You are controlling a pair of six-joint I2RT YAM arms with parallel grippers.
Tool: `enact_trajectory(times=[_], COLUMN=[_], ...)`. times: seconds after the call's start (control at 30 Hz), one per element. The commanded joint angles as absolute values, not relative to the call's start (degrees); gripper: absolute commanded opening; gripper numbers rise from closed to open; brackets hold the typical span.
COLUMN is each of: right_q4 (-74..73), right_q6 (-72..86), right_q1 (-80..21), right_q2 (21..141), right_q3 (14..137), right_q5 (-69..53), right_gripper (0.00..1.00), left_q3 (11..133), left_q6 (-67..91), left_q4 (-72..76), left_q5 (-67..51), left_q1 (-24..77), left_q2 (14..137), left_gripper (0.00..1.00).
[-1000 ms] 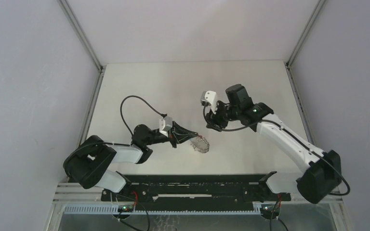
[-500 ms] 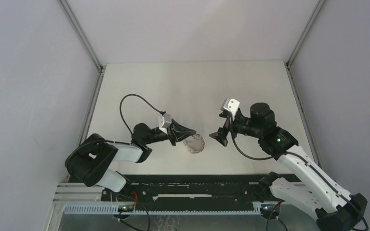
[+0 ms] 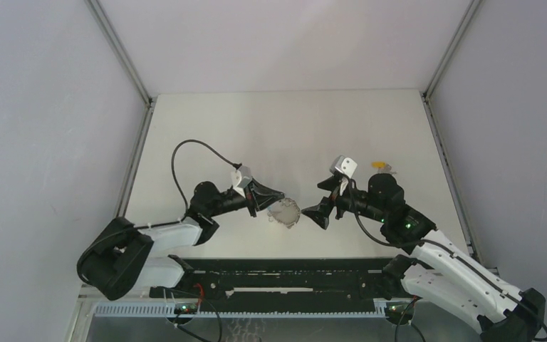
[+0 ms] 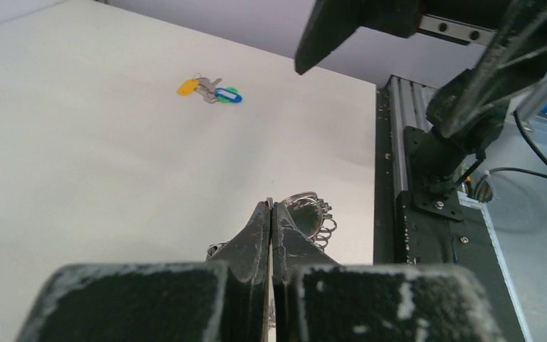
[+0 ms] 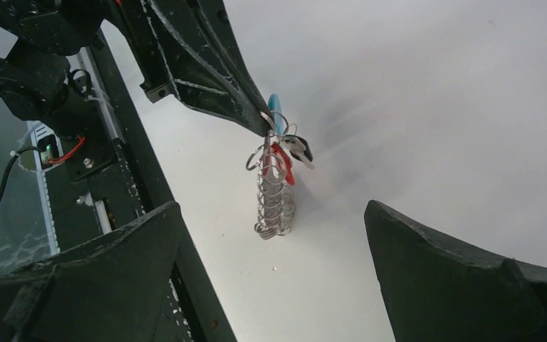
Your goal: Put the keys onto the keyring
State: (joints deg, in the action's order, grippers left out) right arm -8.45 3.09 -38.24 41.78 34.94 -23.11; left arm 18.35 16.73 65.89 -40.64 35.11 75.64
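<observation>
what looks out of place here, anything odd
A small bunch of keys with yellow and blue tags lies loose on the table, well apart from the keyring, which dangles from the shut left gripper. Nothing looks spilled or damaged.

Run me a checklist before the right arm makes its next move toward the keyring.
1. Left gripper shut on the keyring: ok.
2. Right gripper open and empty, facing the keyring: ok.
3. Keyring hanging clear of the table: ok.
4. Red tag on the keyring: ok.
5. Loose keys on the keyring: not ok; they lie on the table, apart from both grippers.
</observation>
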Motion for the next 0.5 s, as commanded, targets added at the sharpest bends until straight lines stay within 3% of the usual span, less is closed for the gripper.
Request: enact_trajectory(times=[0.0,0.27,0.47], right_q4=[-6.40,-4.68,-9.01], right_q6=[6.03,9.19,12.13], right_q1=[-41.32,-42.89,-42.14], right_q2=[40.44,35.45,30.86], right_q3=[35.32,31.92,31.67], right_q5=[-16.38,-6.55,3.81], right_gripper=[1.00,1.00,1.00], left_q3=[17.75,20.74,25.24], left_q6=[13.62,8.36,7.27], left_q4=[52.60,18.53,9.93], left_q5=[-34.68,-22.36,-17.51], left_q1=[34.87,34.91,34.85], left_q2=[67.52,49.70,52.27], left_gripper=[0.00,0.00,0.00])
